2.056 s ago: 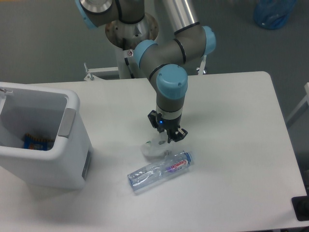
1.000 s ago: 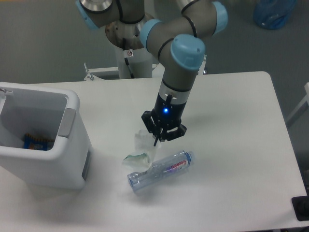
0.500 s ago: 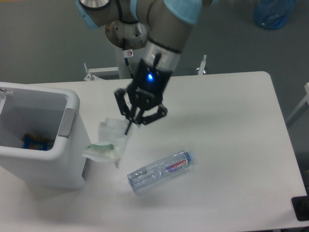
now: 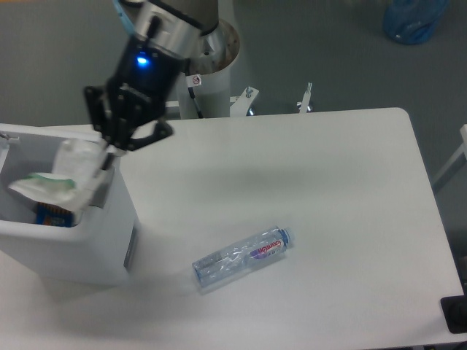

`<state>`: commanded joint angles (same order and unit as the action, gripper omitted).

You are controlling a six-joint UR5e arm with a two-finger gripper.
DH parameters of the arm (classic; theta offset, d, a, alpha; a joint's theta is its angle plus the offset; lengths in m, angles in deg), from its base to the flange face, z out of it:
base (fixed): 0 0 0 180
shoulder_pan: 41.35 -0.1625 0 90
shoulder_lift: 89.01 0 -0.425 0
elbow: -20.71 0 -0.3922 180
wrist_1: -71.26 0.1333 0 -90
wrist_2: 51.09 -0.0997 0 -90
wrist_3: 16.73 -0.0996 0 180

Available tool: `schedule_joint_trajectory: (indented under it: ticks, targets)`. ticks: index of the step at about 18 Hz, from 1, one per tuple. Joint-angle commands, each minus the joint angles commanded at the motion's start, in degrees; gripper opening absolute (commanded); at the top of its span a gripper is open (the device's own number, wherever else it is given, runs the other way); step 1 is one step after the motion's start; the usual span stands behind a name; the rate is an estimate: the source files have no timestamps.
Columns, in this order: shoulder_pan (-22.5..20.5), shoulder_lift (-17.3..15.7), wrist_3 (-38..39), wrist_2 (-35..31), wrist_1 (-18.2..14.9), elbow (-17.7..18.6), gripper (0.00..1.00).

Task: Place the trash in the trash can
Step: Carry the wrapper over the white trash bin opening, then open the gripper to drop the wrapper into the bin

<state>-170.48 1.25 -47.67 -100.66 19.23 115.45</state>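
Gripper carrying the plastic scrap over the trash can opening.

The gripper [image 4: 115, 148] is clamping its fingers on the upper edge of the white translucent plastic scrap [image 4: 62, 179], which is hanging at its 8 o'clock, above the trash can [image 4: 95, 251] and overlapping its right rim. A blue-orange wrapper [image 4: 52, 215] is lying inside the can. The water bottle [image 4: 243, 258] is lying on its side on the white table [image 4: 350, 219], at 4 o'clock from the gripper, well apart, its blue cap pointing toward 2 o'clock.
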Motion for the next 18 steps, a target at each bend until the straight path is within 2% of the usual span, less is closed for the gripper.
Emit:
schedule_joint_trajectory:
  ticks: [3,4,5,9,10,15,18]
  targets:
    - [0.89,0.00,-0.35,0.00,0.44,1.06,0.60]
    - [0.89,0.00,-0.44,-0.09,0.53,1.41,0.88]
    - [0.89,-0.09,-0.44,-0.09,0.62,1.67,0.98]
    - [0.80,0.70,-0.35,-0.26,0.70,1.33,1.00]
    - [0.19,1.31,-0.35,-0.35,1.66,1.33,1.00]
    - [-9.64,7.37,-0.35,-0.09,3.34,0.10,1.00]
    - [-13.08,9.92,-0.44,-0.35,3.60,-0.96,1.00]
